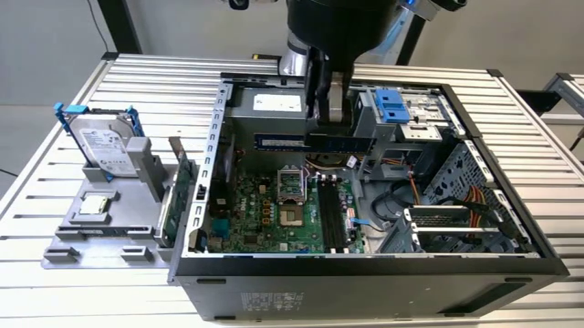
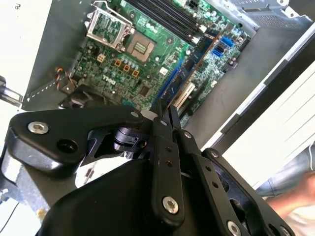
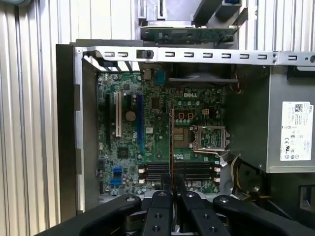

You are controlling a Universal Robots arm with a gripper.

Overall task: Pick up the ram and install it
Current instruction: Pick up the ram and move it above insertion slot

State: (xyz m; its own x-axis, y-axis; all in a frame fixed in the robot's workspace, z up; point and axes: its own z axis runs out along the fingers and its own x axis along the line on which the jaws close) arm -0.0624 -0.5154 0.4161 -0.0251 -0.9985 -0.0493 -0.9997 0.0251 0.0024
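Ram: blue stick, clamped at mid-length between the fingers, held on edge above the open computer case on the bench. Lies crosswise to the black memory slots. Judgement: good seating needs parallel alignment and even pressure.

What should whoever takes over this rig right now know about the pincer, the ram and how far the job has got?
The pincer is shut on the ram, held in the air over the board inside the open computer case, crosswise to the memory slots.
Slots empty.
Done: pickup.
Left: seating the ram in a slot.
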